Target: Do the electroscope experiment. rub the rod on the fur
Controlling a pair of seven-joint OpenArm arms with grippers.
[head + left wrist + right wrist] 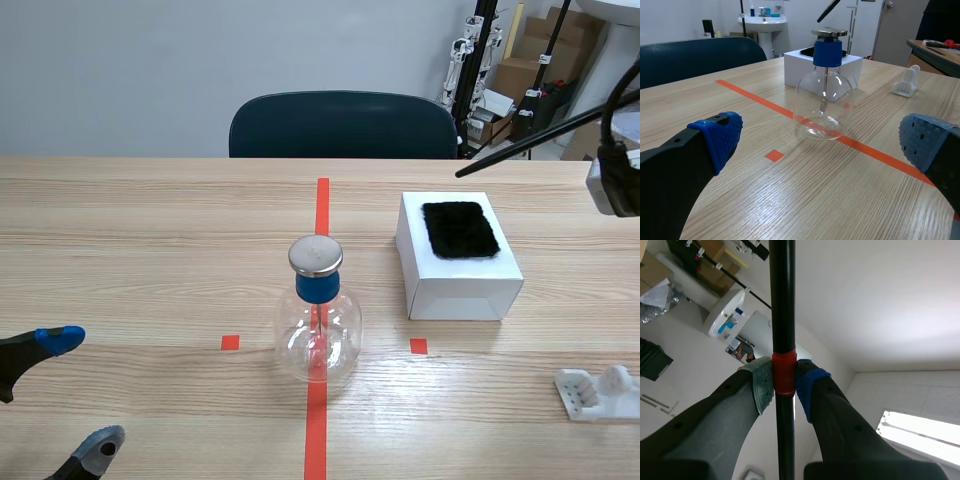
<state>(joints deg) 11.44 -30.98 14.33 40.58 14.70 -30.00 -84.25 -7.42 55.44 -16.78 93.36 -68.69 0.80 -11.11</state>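
Left gripper point(80, 392) sits low, fingers spread wide, nothing held. Mid-table stands the clear glass electroscope flask point(318, 320), blue-stoppered and metal-capped. Beside it, the black fur patch point(459, 229) lies atop the white cardboard box point(455, 285). The long black rod point(530, 140) slants above, tip off the fur, with the right gripper point(784, 385) clamped on its red band.

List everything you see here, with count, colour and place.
table: one, light wood, under everything.
flask: one, clear with blue stopper, on the centre tape line.
box: one, white, right of the flask.
fur: one, black, atop the box.
rod: one, black with red band, raised at the right.
stand: one, white, near right corner.
chair: one, dark blue, behind the table.
left claw: one, black, open, near left.
right claw: one, black, shut on the rod.
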